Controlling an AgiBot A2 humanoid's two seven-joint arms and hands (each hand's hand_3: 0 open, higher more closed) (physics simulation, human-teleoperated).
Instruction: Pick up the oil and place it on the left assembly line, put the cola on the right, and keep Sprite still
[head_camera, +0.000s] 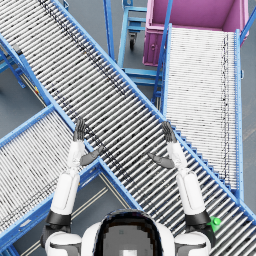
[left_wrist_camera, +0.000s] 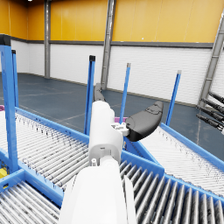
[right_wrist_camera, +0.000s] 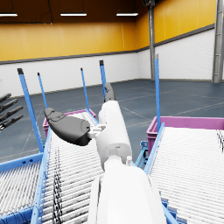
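Plainly, both hands are released. The left hand (head_camera: 81, 137) and right hand (head_camera: 168, 135) hover over the middle line (head_camera: 125, 110), fingers (head_camera: 79, 129) straight and thumbs spread wide, holding nothing. A green thing (head_camera: 215, 223) shows beside the right elbow, mostly hidden — what it is I cannot tell.

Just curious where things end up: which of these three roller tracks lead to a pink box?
The right conveyor, running straight away from the robot: a pink bin stands at its far end. The middle conveyor shows one too, and the left conveyor shows none.
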